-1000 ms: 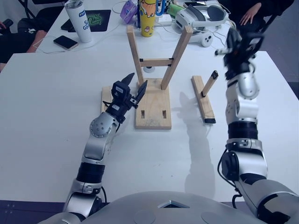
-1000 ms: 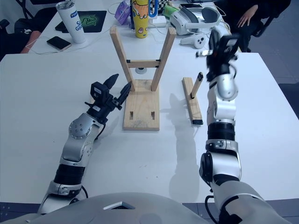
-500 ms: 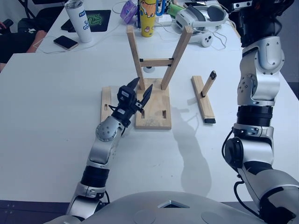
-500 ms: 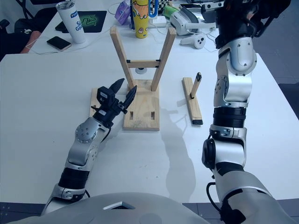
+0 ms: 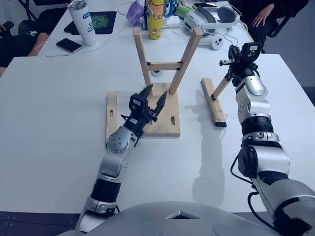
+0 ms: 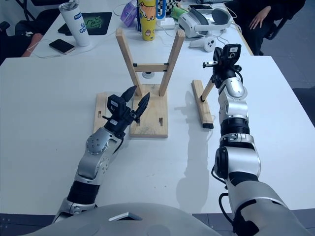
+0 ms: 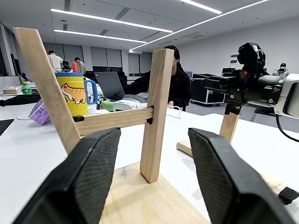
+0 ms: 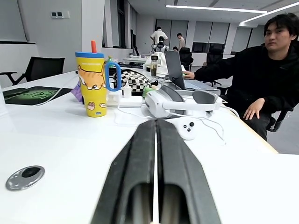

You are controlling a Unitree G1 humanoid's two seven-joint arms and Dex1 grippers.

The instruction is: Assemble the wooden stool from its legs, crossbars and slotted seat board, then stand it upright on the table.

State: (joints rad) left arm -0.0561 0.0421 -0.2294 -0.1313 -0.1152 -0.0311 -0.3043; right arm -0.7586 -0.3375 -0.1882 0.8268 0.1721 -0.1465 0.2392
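Note:
The slotted seat board [image 5: 165, 123] lies flat mid-table. Two legs [image 5: 141, 56] [image 5: 187, 59] stand up from its far end, joined by a crossbar [image 5: 165, 65]. A loose wooden strip [image 5: 112, 118] lies along the board's left side. My left gripper [image 5: 153, 96] hovers open over the board's near-left part, pointing at the legs [image 7: 156, 112]. To the right lies another flat wooden piece [image 5: 212, 101] with a short stick [image 5: 221, 88] slanting up from it. My right gripper [image 5: 225, 62] is shut just above the stick's top, with nothing visible between its fingers [image 8: 140, 177].
At the far edge of the table stand a white tumbler [image 5: 82, 22], a phone [image 5: 69, 44], a yellow cup [image 5: 156, 19], a white headset [image 5: 211, 17] and a controller [image 5: 216, 43]. A round grommet [image 5: 157, 73] sits behind the legs. The near table is bare.
My right arm has come down from high above the table to the top of the slanting stick. The left gripper has moved slightly right over the seat board.

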